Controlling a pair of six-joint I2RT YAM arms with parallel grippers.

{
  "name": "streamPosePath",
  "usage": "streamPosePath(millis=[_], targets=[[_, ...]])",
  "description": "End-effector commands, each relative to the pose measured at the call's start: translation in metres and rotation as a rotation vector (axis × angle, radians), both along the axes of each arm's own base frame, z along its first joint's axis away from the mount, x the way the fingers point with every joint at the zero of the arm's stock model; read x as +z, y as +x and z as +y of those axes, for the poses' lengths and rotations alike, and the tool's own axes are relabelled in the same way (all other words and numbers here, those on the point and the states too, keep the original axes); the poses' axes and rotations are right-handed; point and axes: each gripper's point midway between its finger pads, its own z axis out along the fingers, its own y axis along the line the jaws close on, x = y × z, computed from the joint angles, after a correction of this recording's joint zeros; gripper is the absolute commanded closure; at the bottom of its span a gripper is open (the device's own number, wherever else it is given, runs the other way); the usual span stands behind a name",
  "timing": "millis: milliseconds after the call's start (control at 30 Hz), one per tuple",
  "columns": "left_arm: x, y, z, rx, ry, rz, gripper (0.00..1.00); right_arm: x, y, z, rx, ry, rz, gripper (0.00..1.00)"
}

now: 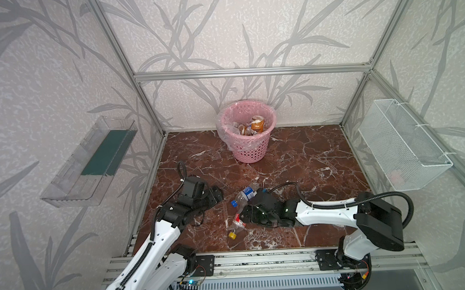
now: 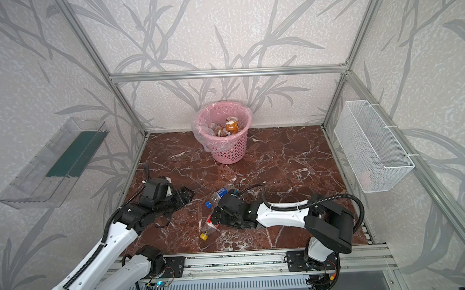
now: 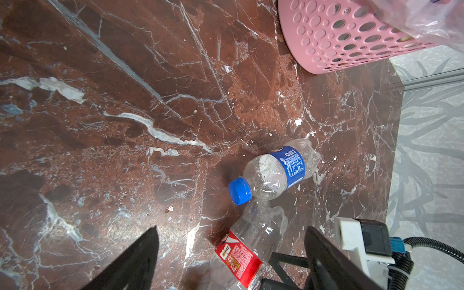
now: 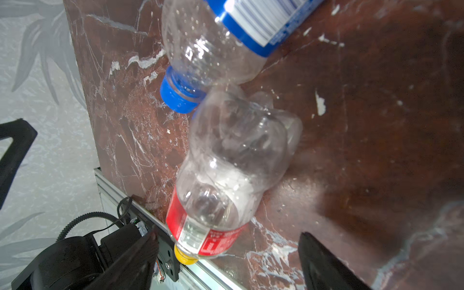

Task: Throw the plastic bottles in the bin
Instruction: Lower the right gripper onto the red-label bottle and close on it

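Black fingers of the right gripper point(image 4: 229, 234) sit closest, spread wide on either side of the red-label bottle point(image 4: 226, 163), down at its label end. Neither finger clearly touches it, so nothing is gripped. That bottle lies on its side on the marble table point(image 1: 307, 161), crumpled, with its yellow cap point(image 4: 185, 257) toward the front rail point(image 1: 258, 257). Blue-label bottle point(image 4: 213, 45) lies just behind, its blue cap point(image 4: 178, 98) touching the red one's base. Left gripper point(image 3: 231, 228) is also spread and empty, higher and farther off, facing the same pair. Bin point(image 1: 253, 150) stands by the back wall, well apart from both loose bottles, with orange-wrapped bottles point(image 1: 257, 125) already inside.

Risks, as I judge them:
- Closing on thin dented plastic may squirt the bottle out sideways, maybe toward the front edge.
- Any shove passes into the blue-label bottle, which could roll away.
- Both arms crowd one spot, so they could clash if the left moves in.
- It is a long carry to the bin. A loose pinch drops the bottle short, and the liner point(image 1: 223, 135) draped over the rim could catch it.
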Motion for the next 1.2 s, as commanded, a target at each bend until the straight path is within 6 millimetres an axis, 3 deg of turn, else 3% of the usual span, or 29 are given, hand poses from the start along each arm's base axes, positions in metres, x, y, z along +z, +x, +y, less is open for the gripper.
streamPosePath(millis=[0, 600, 633, 800, 1100, 1167], targets=[[-0.003, -0.004, 0.004, 0.003, 0.01, 0.012, 0.1, 0.008, 0.001, 0.015, 0.009, 0.035, -0.001, 0.12], [-0.007, -0.007, 0.007, 0.012, 0.007, 0.016, 0.1, -0.005, 0.008, 0.023, 0.017, -0.018, 0.01, 0.12], [-0.008, -0.007, 0.007, 0.012, 0.007, 0.019, 0.1, -0.016, 0.008, 0.021, 0.018, -0.046, 0.019, 0.13], [-0.007, -0.007, 0.007, 0.013, 0.004, 0.019, 0.1, -0.025, 0.011, 0.013, 0.021, -0.108, 0.019, 0.17], [-0.008, -0.006, 0.007, 0.016, -0.001, 0.018, 0.1, -0.035, 0.007, -0.018, 0.028, -0.223, 0.024, 0.28], [-0.009, -0.006, 0.007, 0.018, -0.002, 0.017, 0.1, -0.029, 0.006, -0.026, 0.019, -0.225, 0.012, 0.3]])
